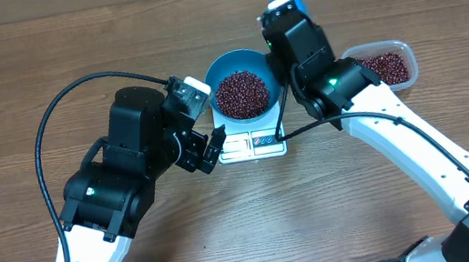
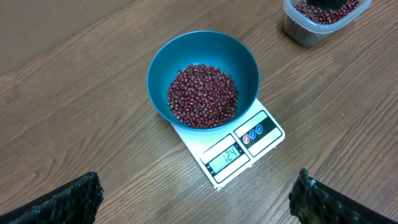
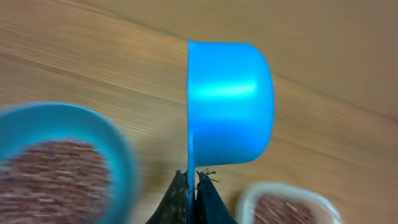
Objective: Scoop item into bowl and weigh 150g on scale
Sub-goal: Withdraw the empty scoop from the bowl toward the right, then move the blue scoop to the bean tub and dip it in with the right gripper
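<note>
While the bowl (image 2: 186, 50) is sitting squarely on the scale (image 2: 198, 146) at the middle of the bench (image 1: 21, 51), the beans (image 2: 204, 94) are lying in it as a loose heap covering its bottom; more of them are waiting in the clear tub (image 2: 311, 31) to the right. The display (image 2: 225, 155) seems to be showing a figure somewhat short of the target, so I am judging the job to be in its topping-up stage.

The right gripper (image 3: 191, 186) is pinching the thin handle of the blue scoop (image 3: 230, 106), its fingers pressed together on it; the scoop is hanging just beyond the bowl's far-right rim, turned on its side with its mouth facing the bowl, and whether any beans are left in it I cannot tell. The left gripper (image 1: 211, 150) is hovering just left of the scale with its fingers spread wide, holding nothing.

Doing this step well is calling for small portions: dipping the scoop shallowly into the tub, carrying it level over the bowl's centre, then tipping gently so beans are trickling rather than dumping; the reading should be allowed to settle between pours. The scoop should be staying clear of the rim, since any push on the bowl would be falsifying the weight; the left arm is best staying off the scale.
</note>
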`<state>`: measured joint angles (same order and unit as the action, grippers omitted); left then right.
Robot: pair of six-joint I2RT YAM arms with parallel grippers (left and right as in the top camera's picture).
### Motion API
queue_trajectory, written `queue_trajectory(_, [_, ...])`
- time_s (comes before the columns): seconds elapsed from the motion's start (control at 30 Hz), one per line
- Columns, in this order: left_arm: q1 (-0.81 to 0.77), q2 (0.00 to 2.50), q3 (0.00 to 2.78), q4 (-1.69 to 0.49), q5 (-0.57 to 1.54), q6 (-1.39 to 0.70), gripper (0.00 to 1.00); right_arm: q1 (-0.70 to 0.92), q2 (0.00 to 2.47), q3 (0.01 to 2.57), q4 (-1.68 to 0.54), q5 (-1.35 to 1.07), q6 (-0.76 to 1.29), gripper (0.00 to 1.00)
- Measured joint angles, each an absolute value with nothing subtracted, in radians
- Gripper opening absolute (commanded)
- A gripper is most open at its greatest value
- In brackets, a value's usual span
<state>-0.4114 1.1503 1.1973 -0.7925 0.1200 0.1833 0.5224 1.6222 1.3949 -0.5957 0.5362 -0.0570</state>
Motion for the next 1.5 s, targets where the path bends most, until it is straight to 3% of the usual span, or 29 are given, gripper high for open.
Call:
queue_trajectory(0.27, [-0.411, 1.15, 1.197, -0.793, 0.12, 0.183, 1.0, 0.377, 1.62, 1.394, -0.85, 0.754, 0.135, 0.04])
queue_trajectory(0.5, [-0.411, 1.15, 1.197, -0.793, 0.12, 0.183, 1.0, 0.22, 1.619, 1.394, -0.971, 0.53, 0.244, 0.04])
queue_trajectory(1.5, [-0.411, 1.15, 1.197, -0.793, 0.12, 0.183, 0.99, 0.151, 1.753, 1.332, -0.877, 0.218, 0.261, 0.04])
